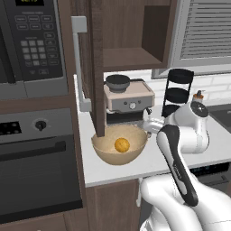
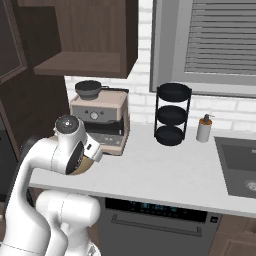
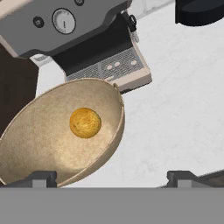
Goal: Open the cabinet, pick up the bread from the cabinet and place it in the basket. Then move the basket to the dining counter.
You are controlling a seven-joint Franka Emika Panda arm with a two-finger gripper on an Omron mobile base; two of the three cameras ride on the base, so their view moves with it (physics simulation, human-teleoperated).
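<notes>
The bread [image 3: 85, 123] is seated in the basket [image 3: 30, 131]. The gripper [image 3: 111, 177], fingers apart and empty, is best closed squarely on the near rim.

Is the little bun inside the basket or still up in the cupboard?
Inside the basket. The bread sits at the bottom of the basket on the counter; the open cabinet shelf above is bare.

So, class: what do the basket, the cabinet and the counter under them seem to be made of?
The basket looks like tan woven fibre with a matte, finely speckled surface. The cabinet looks like dark brown wood, with vertical grain streaks. The counter looks like white stone or laminate with faint grey veining, though the rendering leaves that open.
</notes>
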